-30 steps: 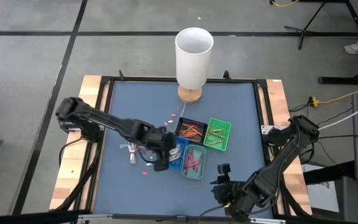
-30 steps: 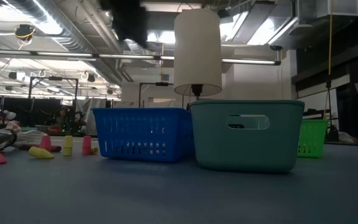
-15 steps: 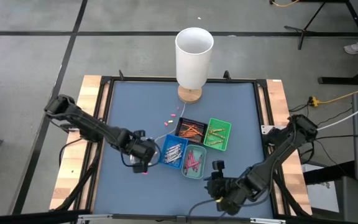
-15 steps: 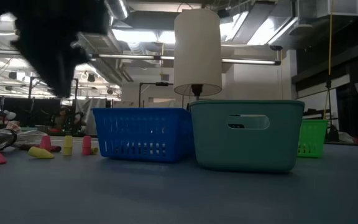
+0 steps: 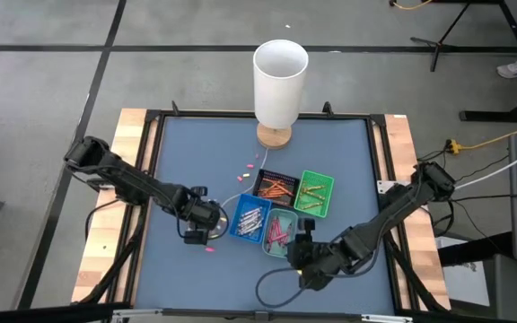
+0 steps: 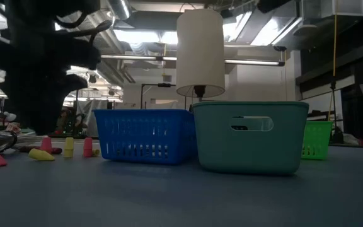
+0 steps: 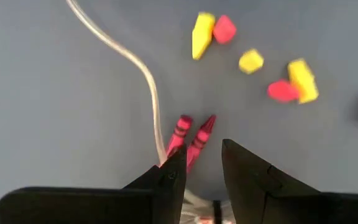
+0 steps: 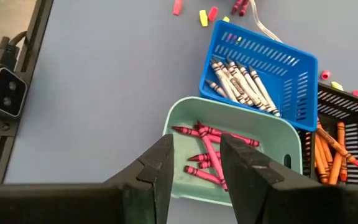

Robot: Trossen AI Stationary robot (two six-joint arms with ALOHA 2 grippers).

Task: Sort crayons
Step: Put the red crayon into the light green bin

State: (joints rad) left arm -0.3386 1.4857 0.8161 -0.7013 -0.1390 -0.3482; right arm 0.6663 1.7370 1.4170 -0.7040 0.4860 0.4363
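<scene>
Two pink crayons [image 7: 190, 138] lie loose on the bench just ahead of the left tool [image 7: 196, 168] (fingers parted, empty); the right tool [image 8: 196, 163], likewise open, hovers over the teal tray [image 8: 185, 109] near the front edge.

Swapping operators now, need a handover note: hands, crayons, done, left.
Left hand: open, empty, low over two pink crayons beside the white cord.
Right hand: open, empty, above the teal tray.
Done: pale crayons in blue tray, pink in teal, orange in black tray, some in green tray.
Left: the pink pair plus yellow and pink bits loose on the table.
</scene>
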